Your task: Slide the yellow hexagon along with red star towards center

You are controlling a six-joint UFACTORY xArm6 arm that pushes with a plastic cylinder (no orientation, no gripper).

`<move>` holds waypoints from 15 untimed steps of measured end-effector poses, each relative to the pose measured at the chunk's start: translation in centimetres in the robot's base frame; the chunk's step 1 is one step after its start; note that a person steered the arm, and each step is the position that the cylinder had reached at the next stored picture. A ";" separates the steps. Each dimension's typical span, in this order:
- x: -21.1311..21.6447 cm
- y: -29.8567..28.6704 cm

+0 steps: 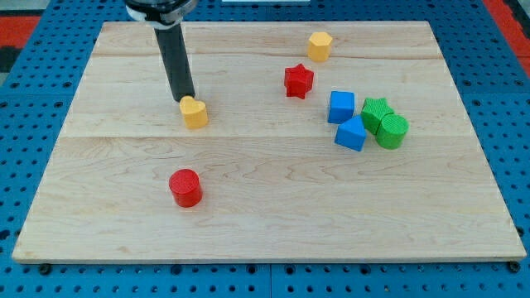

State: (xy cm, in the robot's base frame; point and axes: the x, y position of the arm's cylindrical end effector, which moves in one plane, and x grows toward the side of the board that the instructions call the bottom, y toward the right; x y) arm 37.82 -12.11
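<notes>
- My tip [184,99] stood left of the board's centre, at the lower end of the dark rod [175,62], which came down from the view's top.
- The tip sat right against the upper left edge of a yellow block [195,112]; it looked to be touching it, though the contact itself could not be told for sure.
- The rod is a plain stick with nothing to spread or press together, and it held nothing.
- That yellow block had a heart-like shape, as far as could be made out.
- The yellow hexagon [320,45] lay near the view's top, right of centre, well apart from the tip.
- The red star [298,80] lay just below and a little left of the hexagon, close to it but apart.
- A red cylinder [185,187] stood alone toward the view's bottom left, below the yellow block.
- At the view's right sat a cluster: a blue cube [341,107], a second blue block [351,133] just below it, a green star [375,112] and a green cylinder [392,131], the green pair touching each other.
- All of it rested on a pale wooden board [265,215].
</notes>
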 end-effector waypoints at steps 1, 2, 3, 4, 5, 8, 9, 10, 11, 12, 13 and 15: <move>0.4 0.0; 2.0 0.0; 3.0 0.1; -4.1 0.4; -9.7 2.0; -18.0 18.2; -17.3 24.8; -13.8 21.4; -9.6 16.0; -9.2 15.9; -6.6 18.6; -3.9 20.5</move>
State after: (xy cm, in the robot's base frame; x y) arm 33.89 8.40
